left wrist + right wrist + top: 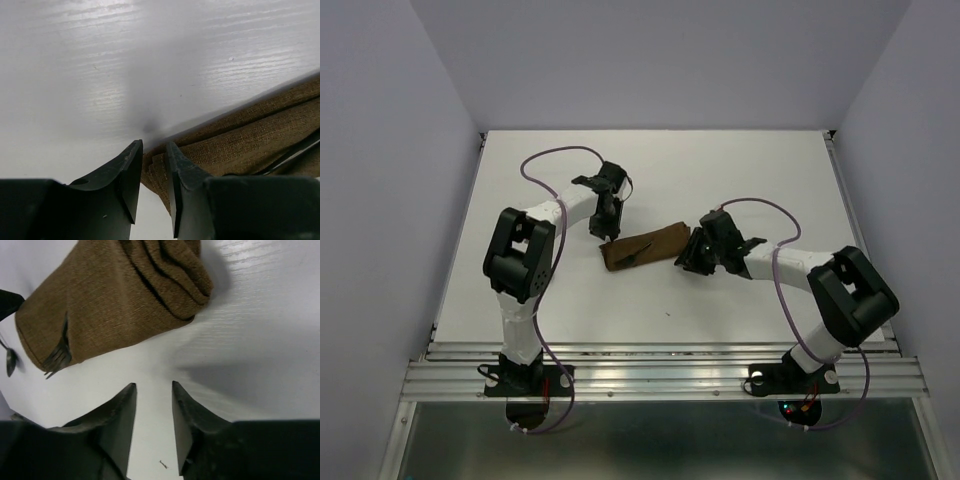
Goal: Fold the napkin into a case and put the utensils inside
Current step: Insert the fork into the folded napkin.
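Observation:
The napkin lies folded into a narrow brown case [642,248] in the middle of the white table. My left gripper [605,230] is at its left end. In the left wrist view the left gripper [154,145] is open by a narrow gap, with the layered corner of the case [240,140] just past the fingertips and a thin dark utensil handle [295,155] lying in a fold. My right gripper [692,252] is at the right end. The right gripper [153,385] is open over bare table, short of the case [110,305]. Fork tines [57,357] poke out at the far end, and a spoon head shows apart from the case, beyond that end.
A small dark speck [668,314] lies on the table in front of the case. The metal rail [660,372] with both arm bases runs along the near edge. Pale walls close in the left, right and back sides.

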Robot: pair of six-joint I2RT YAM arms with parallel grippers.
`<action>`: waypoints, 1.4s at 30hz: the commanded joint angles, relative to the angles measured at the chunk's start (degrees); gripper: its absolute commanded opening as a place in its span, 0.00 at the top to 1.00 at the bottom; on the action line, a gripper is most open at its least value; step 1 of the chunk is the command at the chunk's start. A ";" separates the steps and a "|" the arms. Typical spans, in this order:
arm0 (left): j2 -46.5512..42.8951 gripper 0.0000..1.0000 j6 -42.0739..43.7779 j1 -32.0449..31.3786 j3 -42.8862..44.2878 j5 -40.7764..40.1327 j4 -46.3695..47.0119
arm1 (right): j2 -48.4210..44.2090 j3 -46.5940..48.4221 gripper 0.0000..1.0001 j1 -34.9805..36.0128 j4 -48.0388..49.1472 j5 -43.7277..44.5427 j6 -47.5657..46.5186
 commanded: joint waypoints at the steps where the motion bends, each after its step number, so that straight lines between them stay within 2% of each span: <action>1: 0.32 0.64 -1.39 -0.74 -2.67 1.05 2.19 | 3.29 3.07 0.67 0.32 4.02 -0.10 0.90; 8: -5.30 0.66 -3.50 -0.74 -12.24 6.85 6.40 | 10.50 10.44 0.68 -0.21 2.44 2.98 -1.99; 12: -9.70 0.66 -4.03 -1.01 -18.65 10.19 7.90 | 14.28 15.37 0.68 -3.37 -0.02 2.54 -4.45; 16: -14.43 0.66 -4.20 -1.80 -20.34 11.60 6.86 | 18.23 22.14 0.68 -5.83 -4.66 1.67 -7.79; 20: -17.35 0.63 -4.99 -1.80 -16.14 5.47 3.17 | 18.77 26.54 0.67 -5.83 -8.72 3.06 -11.48; 24: -18.32 0.63 -6.49 -2.41 -10.69 0.10 0.08 | 15.96 23.66 0.66 -5.83 -9.08 5.88 -11.49; 29: -14.73 0.62 -7.46 -7.24 -3.38 -0.61 -1.15 | 10.78 18.03 0.64 -5.83 -8.99 7.37 -10.70; 36: -8.30 0.59 -7.10 -10.67 -3.29 8.08 3.15 | 3.75 8.72 0.62 -5.83 -8.99 9.92 -9.47; 42: -5.40 0.60 -7.37 -11.03 -3.11 8.18 3.60 | -0.83 5.19 0.61 -5.83 -9.08 11.06 -8.59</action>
